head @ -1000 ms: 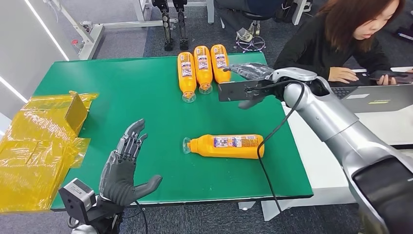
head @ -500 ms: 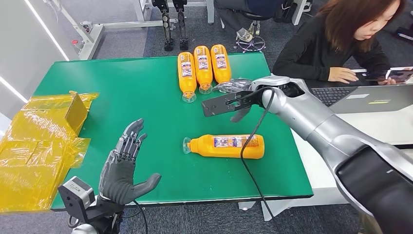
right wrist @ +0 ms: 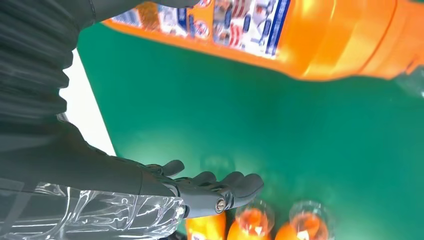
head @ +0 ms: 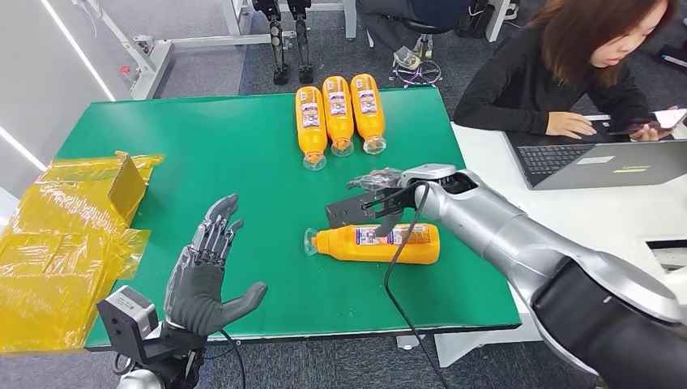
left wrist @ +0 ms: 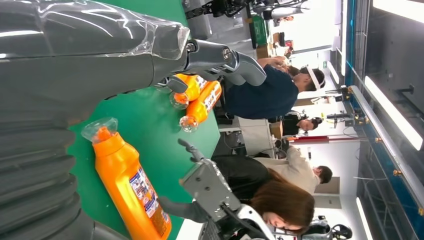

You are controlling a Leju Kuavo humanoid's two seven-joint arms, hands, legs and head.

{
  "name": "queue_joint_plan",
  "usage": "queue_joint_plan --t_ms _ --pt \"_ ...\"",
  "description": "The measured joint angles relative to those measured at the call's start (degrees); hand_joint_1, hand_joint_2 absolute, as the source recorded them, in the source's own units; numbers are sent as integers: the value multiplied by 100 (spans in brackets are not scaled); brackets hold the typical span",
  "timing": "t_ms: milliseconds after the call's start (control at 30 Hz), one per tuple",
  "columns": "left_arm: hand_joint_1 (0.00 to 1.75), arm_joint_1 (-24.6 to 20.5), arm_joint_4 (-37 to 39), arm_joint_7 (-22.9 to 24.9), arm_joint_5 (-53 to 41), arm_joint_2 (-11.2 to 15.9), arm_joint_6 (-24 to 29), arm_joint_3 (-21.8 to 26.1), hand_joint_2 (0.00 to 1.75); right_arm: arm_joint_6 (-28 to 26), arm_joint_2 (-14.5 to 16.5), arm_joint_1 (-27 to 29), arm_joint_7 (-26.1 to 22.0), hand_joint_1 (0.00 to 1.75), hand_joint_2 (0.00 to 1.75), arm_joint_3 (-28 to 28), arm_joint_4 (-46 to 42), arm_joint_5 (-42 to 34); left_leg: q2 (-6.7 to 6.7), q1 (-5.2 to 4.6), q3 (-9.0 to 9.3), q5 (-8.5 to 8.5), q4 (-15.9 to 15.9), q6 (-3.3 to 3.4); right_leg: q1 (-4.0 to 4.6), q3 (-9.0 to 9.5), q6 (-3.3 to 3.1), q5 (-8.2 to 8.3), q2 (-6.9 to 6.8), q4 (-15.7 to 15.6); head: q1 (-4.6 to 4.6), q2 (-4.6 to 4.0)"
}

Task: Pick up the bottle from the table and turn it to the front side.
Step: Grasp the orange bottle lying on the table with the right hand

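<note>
The bottle [head: 374, 242] is seen lying on its side at centre frame; the right hand [head: 377, 188] is poised just above, fingers [right wrist: 227, 186] apart, empty. It could be nudged and rolled away.

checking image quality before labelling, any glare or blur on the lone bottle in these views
Head view: lone bottle sharp and evenly lit, right hand above it. Right wrist view: its label soft, too close. Left wrist view: bottle clear, bright ceiling lights glare behind.

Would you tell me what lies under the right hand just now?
Green table beside the lone orange bottle; the right hand hovers open above it. The strip beneath the wrist camera is covered.
</note>
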Motion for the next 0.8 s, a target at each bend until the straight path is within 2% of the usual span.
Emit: queue_joint_plan --t_ms 467,667,733,800 --pt "0 1 0 21 0 0 -4 0 175 -448 50 571 -66 0 175 297 416 27 0 0 -1 0 0 0 0 -1 0 0 0 -1 0 0" --pt "0 2 0 28 0 0 14 0 175 -811 37 882 -65 0 175 357 541 81 0 0 -1 0 0 0 0 -3 0 0 0 -1 1 1" --pt "0 4 0 28 0 0 21 0 175 -963 22 960 -58 79 175 369 567 145 1 0 0 0 0 0 0 -3 0 0 1 -2 1 0" --pt "0 5 0 29 0 0 22 1 175 -1103 5 1020 -40 167 175 374 579 201 1 0 0 0 0 0 0 -3 0 0 1 -3 1 0"
